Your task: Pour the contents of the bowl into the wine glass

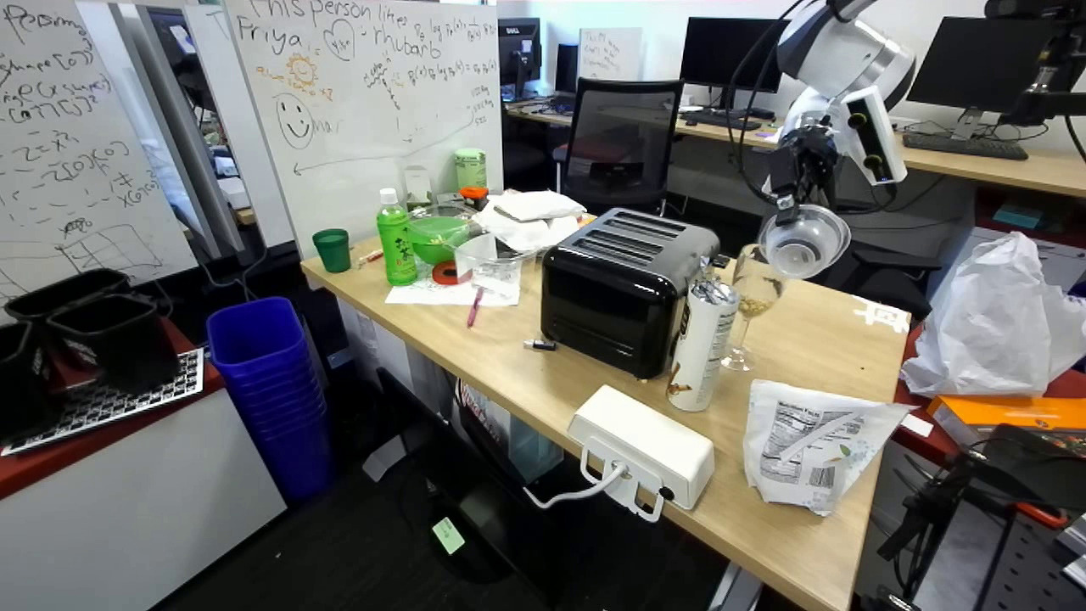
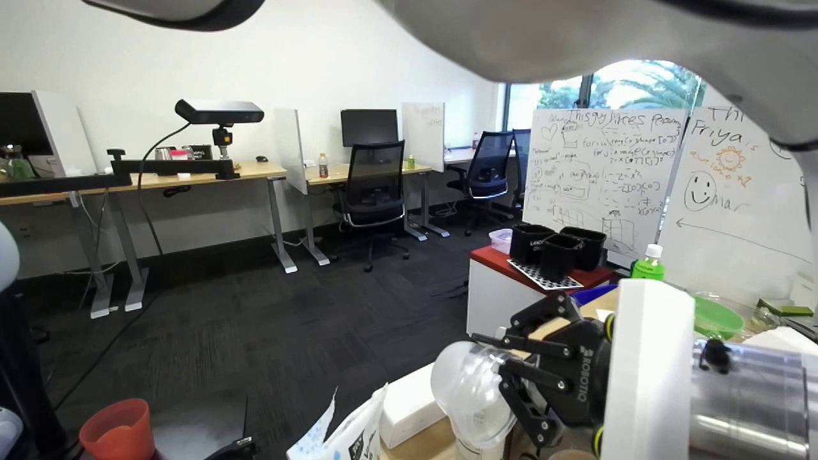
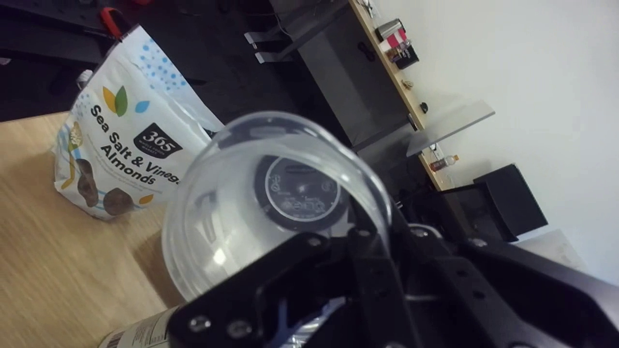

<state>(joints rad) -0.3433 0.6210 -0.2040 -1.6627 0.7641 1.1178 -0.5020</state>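
1. The gripper [image 3: 379,227] pinches the rim of the clear bowl [image 3: 232,208], which is tipped sideways.
2. In an exterior view, the wine glass [image 1: 758,276] has tan bits [image 1: 753,306] inside.
3. From it, the bowl is near 1 o'clock, the toaster [image 1: 615,297] at 9.

The bowl [image 3: 261,208] is looking like smooth, clear plastic, with lettering showing in the base and glare bouncing off the side. The wine glass [image 1: 757,288] is coming across as real glass, clear and slick. The toaster [image 1: 624,293] is totally winning on shine: mirror-glossy black sides, greyer metal-looking top. The counter [image 1: 831,348] is showing pale, fairly matt wood grain. The claw [image 3: 378,222] is looking mostly matt black, with metal bits glinting. The almond bag [image 3: 128,137] is reading as satiny film, kinda wrinkly, while the canister [image 1: 701,352] is sporting a crumpled, foil-like silver top. The blue bins [image 1: 276,386] are looking like smooth plastic.
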